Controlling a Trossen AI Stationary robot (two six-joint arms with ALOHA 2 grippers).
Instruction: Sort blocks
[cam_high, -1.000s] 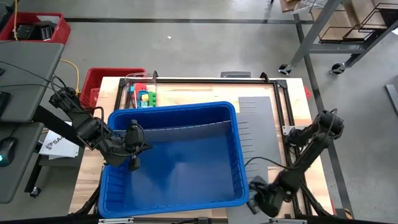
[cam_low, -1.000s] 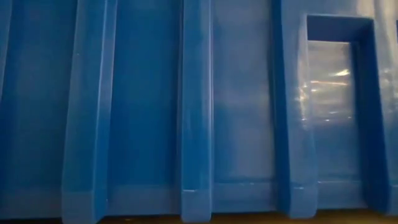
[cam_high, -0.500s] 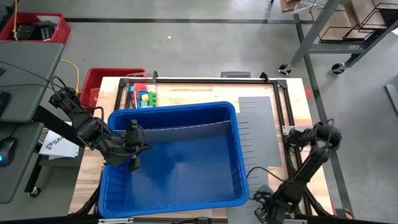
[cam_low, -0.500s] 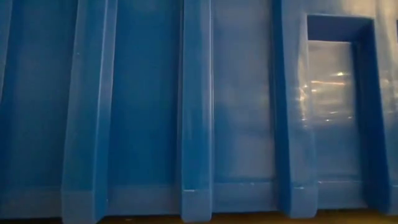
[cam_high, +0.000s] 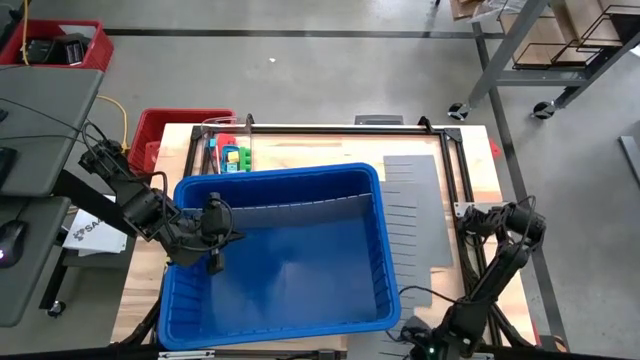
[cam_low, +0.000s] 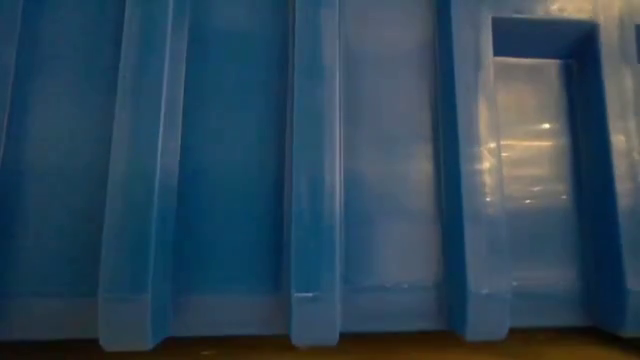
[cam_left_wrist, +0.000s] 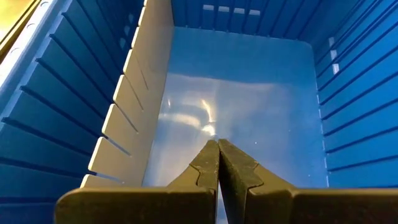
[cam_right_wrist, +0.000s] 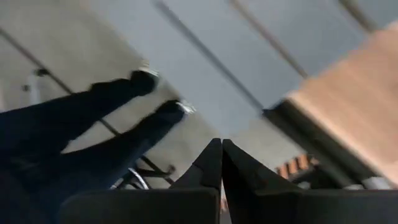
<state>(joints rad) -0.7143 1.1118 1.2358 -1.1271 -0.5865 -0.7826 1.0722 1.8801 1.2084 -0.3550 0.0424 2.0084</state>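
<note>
Small coloured blocks (cam_high: 232, 157) lie on the table behind the far left corner of the big blue bin (cam_high: 385, 250). My left gripper (cam_left_wrist: 217, 147) is shut and holds nothing. It hangs inside the bin by its left wall (cam_high: 213, 262), above the bare floor. A grey divider panel (cam_high: 290, 208) stands on edge along the bin's far wall. My right gripper (cam_right_wrist: 221, 144) is shut and holds nothing. It hangs at the table's near edge, right of the bin, and its arm (cam_high: 480, 300) reaches there from the right.
Flat grey divider panels (cam_high: 415, 200) lie on the table right of the bin. A black frame (cam_high: 452, 180) borders the work area. A red crate (cam_high: 165, 130) stands off the far left corner. In the low view the bin's near wall (cam_low: 320, 180) fills the picture.
My right gripper has moved toward the table's near edge, staying shut, and now sits at the bottom of the high view. The bin and its divider have stayed put.
</note>
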